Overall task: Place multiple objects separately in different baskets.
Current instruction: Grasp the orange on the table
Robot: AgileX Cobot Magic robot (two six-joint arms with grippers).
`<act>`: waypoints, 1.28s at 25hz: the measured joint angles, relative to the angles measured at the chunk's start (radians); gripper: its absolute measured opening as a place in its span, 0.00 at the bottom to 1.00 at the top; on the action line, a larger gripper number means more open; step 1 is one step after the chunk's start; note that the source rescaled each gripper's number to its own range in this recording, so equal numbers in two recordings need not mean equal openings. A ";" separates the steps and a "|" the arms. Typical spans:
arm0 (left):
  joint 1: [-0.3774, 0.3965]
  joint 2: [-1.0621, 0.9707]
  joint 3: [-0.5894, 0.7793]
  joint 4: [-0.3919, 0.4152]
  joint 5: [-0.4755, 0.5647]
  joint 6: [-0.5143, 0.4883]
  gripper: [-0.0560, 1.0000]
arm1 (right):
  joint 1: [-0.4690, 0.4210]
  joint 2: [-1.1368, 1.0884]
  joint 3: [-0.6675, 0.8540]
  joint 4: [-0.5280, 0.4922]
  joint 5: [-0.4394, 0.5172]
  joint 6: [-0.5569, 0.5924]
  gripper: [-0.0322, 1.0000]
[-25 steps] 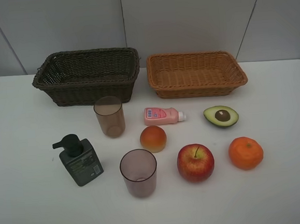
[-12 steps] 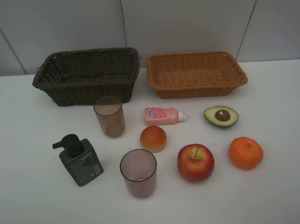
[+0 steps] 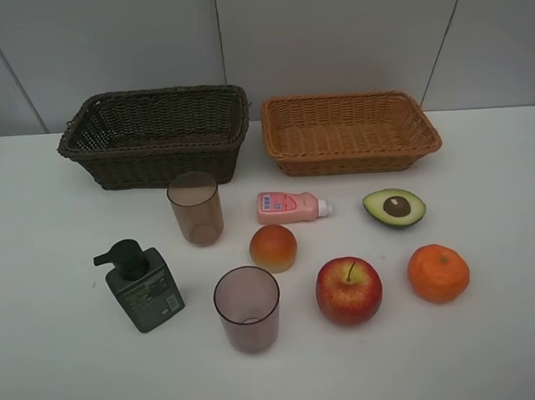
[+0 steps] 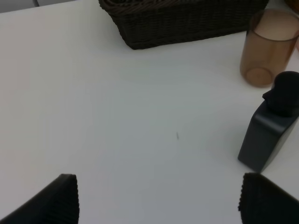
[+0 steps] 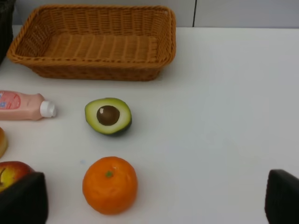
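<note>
My left end effector hung over the white counter, fingers spread wide and gripping nothing, with the pump bottle just beside one finger. My right end effector was just as wide apart and held nothing either, above the counter near the tangerine. At the far edge the two baskets sat side by side, the dark basket on the left and the tan basket on the right. All the objects were out on the counter in front of them. The back cup stood upright just before the dark basket, and the front cup stood upright nearer the front edge. The pump bottle stood to the left of both. The pink bottle lay on its side, cap toward the avocado, which lay cut face up. The peach sat just in front of the pink bottle, and the apple sat between the front cup and the tangerine.
</note>
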 joint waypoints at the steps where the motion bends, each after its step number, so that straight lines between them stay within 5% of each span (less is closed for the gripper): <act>1: 0.000 0.000 0.000 0.000 0.000 0.000 0.93 | 0.000 0.028 -0.010 -0.007 0.000 0.000 0.93; 16: 0.000 0.000 0.000 0.000 0.000 0.000 0.93 | 0.004 0.525 -0.199 -0.042 -0.023 -0.055 0.93; 32: 0.000 0.000 0.000 0.000 0.000 0.002 0.93 | 0.195 0.942 -0.289 -0.043 -0.083 -0.161 0.93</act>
